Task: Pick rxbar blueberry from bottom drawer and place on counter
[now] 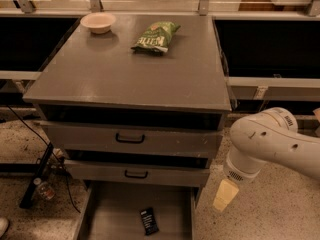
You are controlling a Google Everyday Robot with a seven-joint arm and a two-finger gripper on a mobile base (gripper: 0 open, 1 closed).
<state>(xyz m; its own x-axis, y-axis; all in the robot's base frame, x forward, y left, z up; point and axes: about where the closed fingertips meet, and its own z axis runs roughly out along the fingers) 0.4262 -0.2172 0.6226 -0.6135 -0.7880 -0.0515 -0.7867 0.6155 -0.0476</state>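
Note:
The rxbar blueberry [148, 220], a small dark bar with pale lettering, lies flat on the floor of the bottom drawer [112, 211], which is pulled out. Above the drawers spreads the grey counter [125, 76]. My gripper [225, 195] hangs at the end of the white arm [272, 144], just right of the drawer's right wall. It sits up and to the right of the bar and holds nothing that I can see.
A green chip bag [156, 35] and a pale bowl [98, 22] sit at the back of the counter. Two upper drawers with black handles [130, 138] stand slightly ajar. Cables and a bottle [44, 189] lie on the floor at left.

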